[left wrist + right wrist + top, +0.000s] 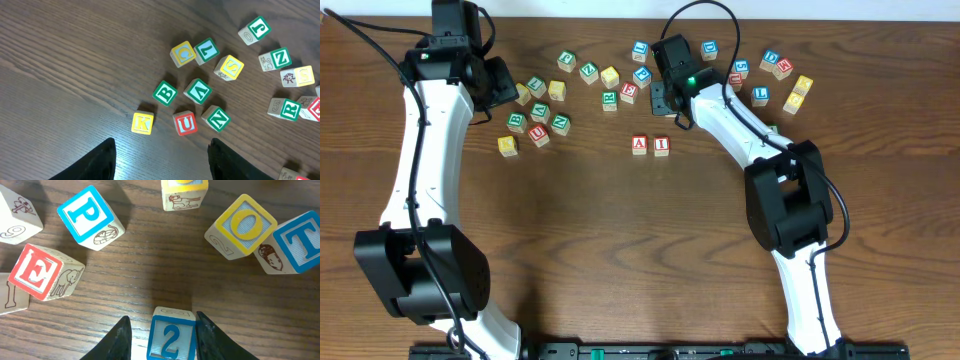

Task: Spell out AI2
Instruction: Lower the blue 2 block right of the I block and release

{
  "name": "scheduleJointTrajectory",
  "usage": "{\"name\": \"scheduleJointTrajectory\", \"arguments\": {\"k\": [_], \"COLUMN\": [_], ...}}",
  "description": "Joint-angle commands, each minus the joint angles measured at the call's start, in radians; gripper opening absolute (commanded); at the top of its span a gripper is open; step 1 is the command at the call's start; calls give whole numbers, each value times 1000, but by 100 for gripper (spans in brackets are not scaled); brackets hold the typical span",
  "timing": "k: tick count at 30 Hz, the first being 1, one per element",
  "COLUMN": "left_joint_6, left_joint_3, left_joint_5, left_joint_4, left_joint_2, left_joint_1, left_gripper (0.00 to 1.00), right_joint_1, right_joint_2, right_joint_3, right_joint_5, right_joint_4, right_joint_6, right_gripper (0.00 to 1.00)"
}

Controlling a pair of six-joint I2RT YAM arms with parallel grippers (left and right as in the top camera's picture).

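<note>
Left arm (420, 150) runs up the left edge, wrist bent right at upper left. left gripper (161, 141) hovers over bare table (60, 75), jaws apart, empty, up and left of K (142, 123) and U (185, 123). A (639, 144) and I (662, 145) sit side by side mid-frame. Right arm (740, 130) slants up-left to top centre. right gripper (162, 317) straddles 2 (171, 337), one finger against it, slim gap on the other side; can't tell if clamped.

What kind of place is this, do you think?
Likely a robotics lab bench: a left arm and right arm stand at a wooden table, with lettered cubes scattered as practice objects.
</note>
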State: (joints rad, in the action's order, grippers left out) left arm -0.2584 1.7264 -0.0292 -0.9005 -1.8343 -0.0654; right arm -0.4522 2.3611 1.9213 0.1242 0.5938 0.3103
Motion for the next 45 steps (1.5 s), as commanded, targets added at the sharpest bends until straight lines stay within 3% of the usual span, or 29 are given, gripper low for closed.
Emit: {"name": "scheduleJointTrajectory", "arguments": {"k": [1, 12, 22, 28, 38, 45], "left_joint_6": [-5, -5, -5, -5, -5, -5], "left_joint_3": [-11, -11, -11, -11, -11, -11], "left_joint_5": [-9, -9, -9, -9, -9, -9], "left_joint_4": [-2, -3, -3, -3, 1, 2], "left_joint_2": [24, 24, 24, 24, 24, 24], "left_joint_1": [-3, -3, -3, -3, -3, -3], "left_gripper": [59, 59, 59, 59, 59, 59], "right_joint_1": [2, 6, 6, 8, 8, 8], "right_joint_2": [28, 40, 47, 45, 17, 18], "right_joint_3": [-5, -5, -5, -5, 2, 2], "right_joint_5": [-3, -3, -3, -4, -3, -53], "right_joint_4": [0, 0, 3, -10, -17, 9], "right_joint_6": [19, 34, 34, 33, 28, -106], "right_gripper": [36, 36, 25, 42, 45, 41]}}
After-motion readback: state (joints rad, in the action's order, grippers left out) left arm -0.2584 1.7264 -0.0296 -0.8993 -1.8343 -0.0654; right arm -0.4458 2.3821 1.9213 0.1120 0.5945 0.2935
